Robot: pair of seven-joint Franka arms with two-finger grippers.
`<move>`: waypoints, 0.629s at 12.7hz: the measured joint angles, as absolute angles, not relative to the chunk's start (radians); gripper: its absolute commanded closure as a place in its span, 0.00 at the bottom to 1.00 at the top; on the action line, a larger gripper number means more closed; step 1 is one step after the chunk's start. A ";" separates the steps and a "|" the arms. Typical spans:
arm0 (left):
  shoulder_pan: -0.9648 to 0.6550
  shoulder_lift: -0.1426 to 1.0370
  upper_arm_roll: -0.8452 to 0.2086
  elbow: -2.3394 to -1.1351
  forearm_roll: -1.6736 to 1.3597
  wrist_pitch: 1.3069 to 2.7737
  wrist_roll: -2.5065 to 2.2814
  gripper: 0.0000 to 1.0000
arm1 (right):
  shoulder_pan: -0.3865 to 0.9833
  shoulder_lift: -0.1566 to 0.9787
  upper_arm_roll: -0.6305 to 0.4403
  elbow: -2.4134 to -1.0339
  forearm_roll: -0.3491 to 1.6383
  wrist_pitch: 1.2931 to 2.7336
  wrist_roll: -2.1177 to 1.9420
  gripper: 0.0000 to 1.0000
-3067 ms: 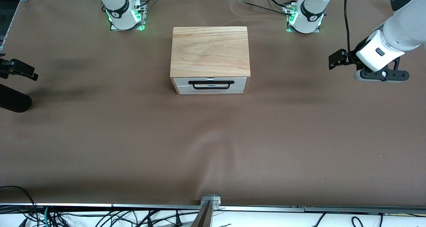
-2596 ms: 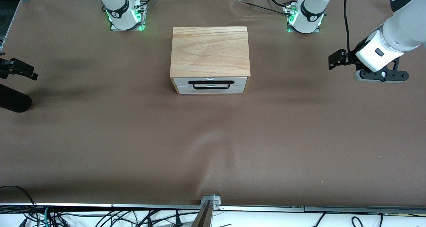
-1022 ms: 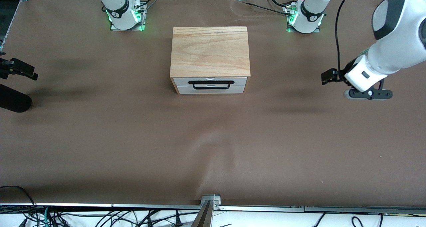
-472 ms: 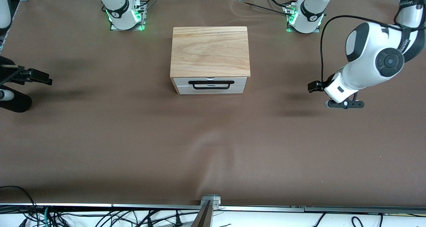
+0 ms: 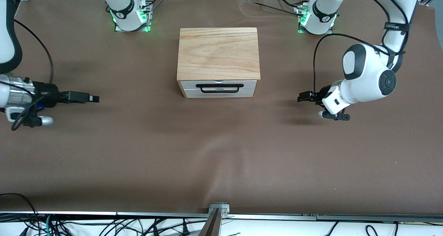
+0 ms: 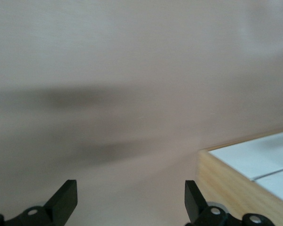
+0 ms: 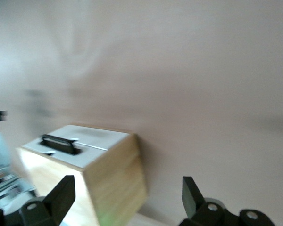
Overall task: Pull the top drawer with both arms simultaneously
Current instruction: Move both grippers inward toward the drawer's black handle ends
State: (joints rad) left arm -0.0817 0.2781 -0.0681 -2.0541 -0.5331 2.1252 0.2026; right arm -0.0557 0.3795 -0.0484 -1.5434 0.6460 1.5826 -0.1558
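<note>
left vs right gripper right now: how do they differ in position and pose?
The left gripper is over the cloth toward the left arm's end of the table, fairly close to the oak box; the right gripper is over the right arm's end, farther from the box. The left wrist view shows only a corner of the box; the right wrist view also takes in the top drawer's black handle. Shared: both are open, empty, pointing inward toward the box, neither touching the handle.

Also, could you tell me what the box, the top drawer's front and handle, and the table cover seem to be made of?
The box looks like light oak, matte, with visible grain lines. The top drawer front appears to be smooth white painted or laminated board; which one is unclear. Its handle looks like a thick black bar, probably coated metal. The table cover seems to be a soft brown sheet, since it shows ripples.
</note>
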 measured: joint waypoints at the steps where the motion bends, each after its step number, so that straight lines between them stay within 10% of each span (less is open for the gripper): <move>1: -0.082 0.297 -0.069 -2.055 -0.642 2.129 0.277 0.00 | -0.055 0.416 -0.048 -1.547 0.734 1.584 -0.218 0.00; 8: -0.111 0.396 -0.146 -2.064 -1.282 2.094 0.730 0.00 | -0.038 0.670 0.014 -1.673 1.247 1.583 -0.649 0.00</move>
